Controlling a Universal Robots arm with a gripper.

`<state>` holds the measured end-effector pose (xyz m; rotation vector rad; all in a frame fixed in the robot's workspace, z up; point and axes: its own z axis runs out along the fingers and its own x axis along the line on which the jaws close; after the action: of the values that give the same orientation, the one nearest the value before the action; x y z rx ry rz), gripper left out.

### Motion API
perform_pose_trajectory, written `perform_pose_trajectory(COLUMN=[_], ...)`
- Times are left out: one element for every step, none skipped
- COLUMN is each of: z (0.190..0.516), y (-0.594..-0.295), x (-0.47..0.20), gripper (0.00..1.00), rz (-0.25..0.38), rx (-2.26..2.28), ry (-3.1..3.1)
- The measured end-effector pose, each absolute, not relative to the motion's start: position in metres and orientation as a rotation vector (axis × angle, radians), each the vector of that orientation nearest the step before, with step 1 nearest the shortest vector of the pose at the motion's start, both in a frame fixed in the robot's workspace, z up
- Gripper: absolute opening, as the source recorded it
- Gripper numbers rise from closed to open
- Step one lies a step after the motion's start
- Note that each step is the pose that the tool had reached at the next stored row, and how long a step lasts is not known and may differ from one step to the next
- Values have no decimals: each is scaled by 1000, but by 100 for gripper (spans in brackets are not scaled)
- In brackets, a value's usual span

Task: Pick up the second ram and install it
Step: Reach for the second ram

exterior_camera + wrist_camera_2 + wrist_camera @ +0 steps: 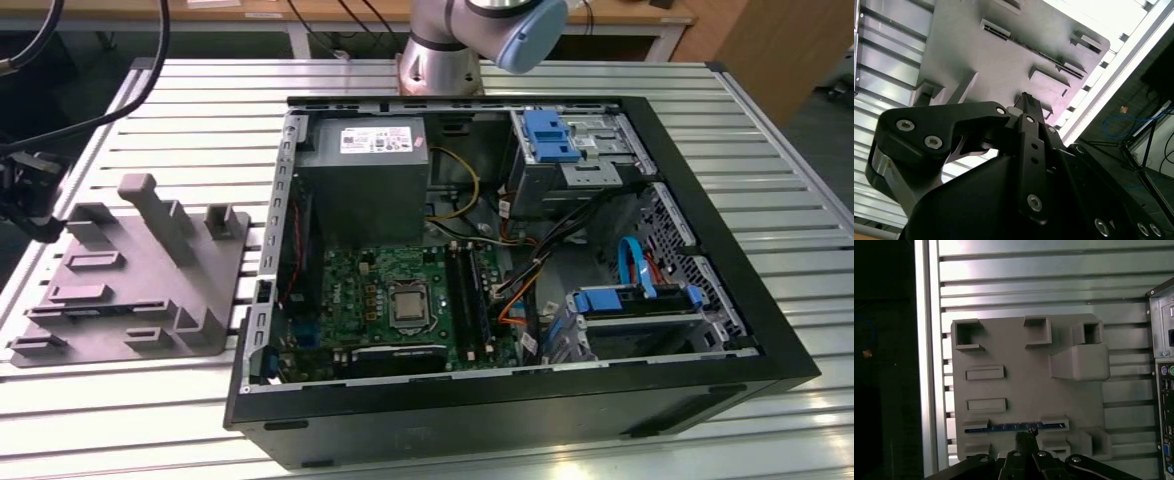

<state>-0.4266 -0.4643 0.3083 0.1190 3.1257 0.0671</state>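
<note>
First wrist view: I look down past the claw point(1026, 439) onto the fixture point(1024, 385). The ram point(1004, 428) lies just beneath the claw.
Claw state: narrow. In both wrist views the two black linkages converge and I can make out no gap at the end of the claw point(1026, 99).
Claw load: I see nothing clamped in it. I cannot tell whether it touches the ram's upper edge.
Ram position: in the fixture, not yet in the case point(747, 300). It stands on edge in a slot between two low brackets point(976, 424), one on either side of the claw.
Ram hold, reason: I judge the slot keeps it upright so that the long top edge is offered to a claw coming from above.
Ram form: thin, flat and long, with a dark edge that has a bluish tint along it.
Fixture form: one matte grey plastic plate with low rectangular ribs. Hollow square posts point(969, 335) and one broad block point(1079, 362) stand beyond the ram from the claw.
Fixture, reason: I judge each pocket pins one part at a known place for repeatable pick-up.
Table point(1029, 290): bright ribbed metal slats, reflective, under both fixture and case.
Case position: well apart from the claw, past the fixture's far edge.
Case form: black sheet-metal tower lying on its side with the open face up.
Case, reason: I judge this presents the green board point(387, 295) and its long dark sockets point(461, 285) for insertion from above.
</note>
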Motion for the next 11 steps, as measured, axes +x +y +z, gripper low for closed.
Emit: perform_pose_trajectory(z=[308,308,307,307,307,306,306,305,305,305,305], y=[-466,-468,-470,-471,-473,-474,-476,-476,-477,-477,-477], x=[-427,-427,-427,-427,-427,-427,-427,-427,-427,-427,-427], gripper=[10,10,10,10,10,10,10,10,10,10,10], rz=[67,67,67,67,67,67,67,67,67,67,67], rx=[119,119,119,119,119,119,119,119,119,119,119], ry=[3126,3126,3126,3126,3126,3126,3126,3126,3126,3126,3126])
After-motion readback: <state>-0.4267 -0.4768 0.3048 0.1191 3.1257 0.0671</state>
